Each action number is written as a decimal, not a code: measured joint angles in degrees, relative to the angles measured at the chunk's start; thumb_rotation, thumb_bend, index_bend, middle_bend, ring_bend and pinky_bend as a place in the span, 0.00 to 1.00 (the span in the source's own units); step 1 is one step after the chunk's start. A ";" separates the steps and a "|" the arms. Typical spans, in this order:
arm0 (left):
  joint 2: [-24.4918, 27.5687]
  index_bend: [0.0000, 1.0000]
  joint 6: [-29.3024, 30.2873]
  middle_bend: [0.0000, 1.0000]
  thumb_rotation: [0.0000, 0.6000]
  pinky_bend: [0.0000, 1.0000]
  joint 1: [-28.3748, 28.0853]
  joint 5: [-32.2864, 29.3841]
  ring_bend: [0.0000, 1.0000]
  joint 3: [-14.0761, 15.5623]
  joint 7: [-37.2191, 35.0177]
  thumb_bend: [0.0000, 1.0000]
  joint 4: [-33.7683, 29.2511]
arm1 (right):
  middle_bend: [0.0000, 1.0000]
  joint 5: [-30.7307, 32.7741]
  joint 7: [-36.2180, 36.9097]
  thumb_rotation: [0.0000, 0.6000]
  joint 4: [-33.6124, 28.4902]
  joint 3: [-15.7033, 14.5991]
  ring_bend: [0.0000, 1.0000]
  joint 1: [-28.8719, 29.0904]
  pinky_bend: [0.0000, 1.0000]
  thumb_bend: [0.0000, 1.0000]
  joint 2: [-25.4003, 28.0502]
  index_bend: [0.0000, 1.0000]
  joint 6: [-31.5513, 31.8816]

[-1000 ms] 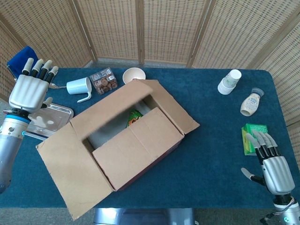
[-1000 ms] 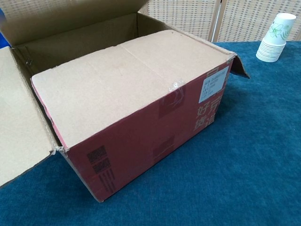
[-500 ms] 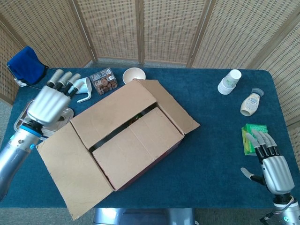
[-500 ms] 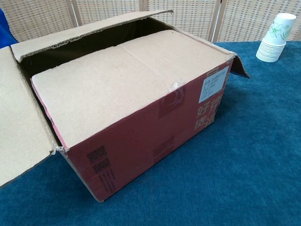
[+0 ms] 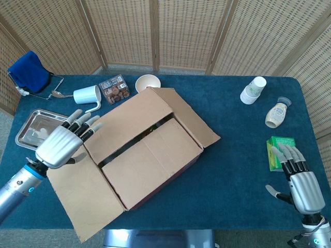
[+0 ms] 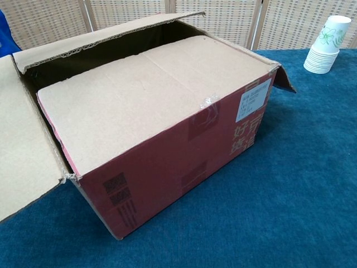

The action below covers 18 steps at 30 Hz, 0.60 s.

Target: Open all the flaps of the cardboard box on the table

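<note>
The cardboard box (image 5: 150, 155) (image 6: 167, 128) sits mid-table with red printed sides. Its near long flap (image 5: 152, 160) lies flat over the opening. The far long flap (image 5: 126, 121) has dropped almost level, leaving a dark slit between the two. The left end flap (image 5: 83, 196) is spread outward and the right end flap (image 5: 194, 121) hangs open. My left hand (image 5: 62, 144) hovers at the box's left end, fingers spread and pointing at the far flap's corner, holding nothing. My right hand (image 5: 300, 183) rests open near the table's front right edge, far from the box.
Behind the box stand a white mug (image 5: 87, 95), a small printed packet (image 5: 114, 89) and a bowl (image 5: 148, 82). A metal tray (image 5: 31, 126) lies far left. Stacked paper cups (image 5: 253, 90) (image 6: 326, 44), a bottle (image 5: 276, 113) and a green box (image 5: 282, 147) are at right.
My left hand has swept down from the back left to the box's left end. The far long flap, raised a second ago, has fallen nearly shut. The right hand has stayed put.
</note>
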 measured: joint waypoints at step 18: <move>-8.72 0.00 6.04 0.00 0.89 0.00 5.25 10.37 0.00 2.37 -4.76 0.00 9.81 | 0.00 -0.20 -0.10 1.00 -0.30 -0.25 0.00 0.07 0.00 0.09 0.06 0.00 -0.17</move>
